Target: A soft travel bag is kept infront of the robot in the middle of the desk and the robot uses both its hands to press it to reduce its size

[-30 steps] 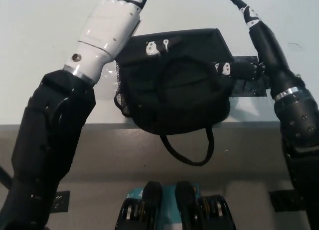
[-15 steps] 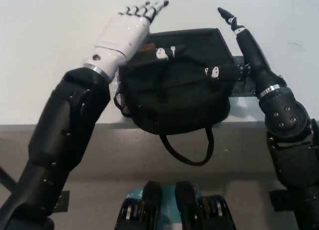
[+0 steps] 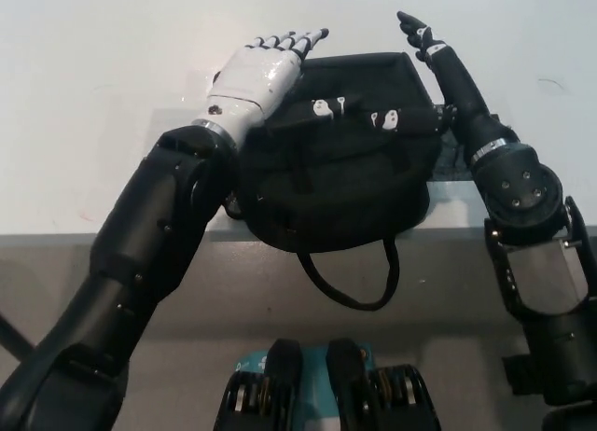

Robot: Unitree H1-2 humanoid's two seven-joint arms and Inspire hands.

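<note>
Centre frame, soft black fabric travel bag [image 3: 331,170] overhanging white desk [image 3: 93,104] edge, flanked by white left hand [image 3: 261,76] and black right hand [image 3: 431,50], fingers extended, holding nothing; uneven pressing likely to tip it floorward.

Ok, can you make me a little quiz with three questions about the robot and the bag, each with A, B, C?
1. Where does the bag sit?
A. In the middle of the table
B. At the table's near edge, its handle loop hanging over
C. On the floor

2. What colour is the robot's left hand?
A. White
B. Red
C. Blue

3. What are the left hand's fingers doing?
A. Curled in a fist
B. Gripping the handle loop
C. Stretched out flat

Answers:
1 B, the handle loop hangs past the table edge.
2 A, it is white, while the right hand is black.
3 C, they lie straight by the bag's far left corner.
</note>
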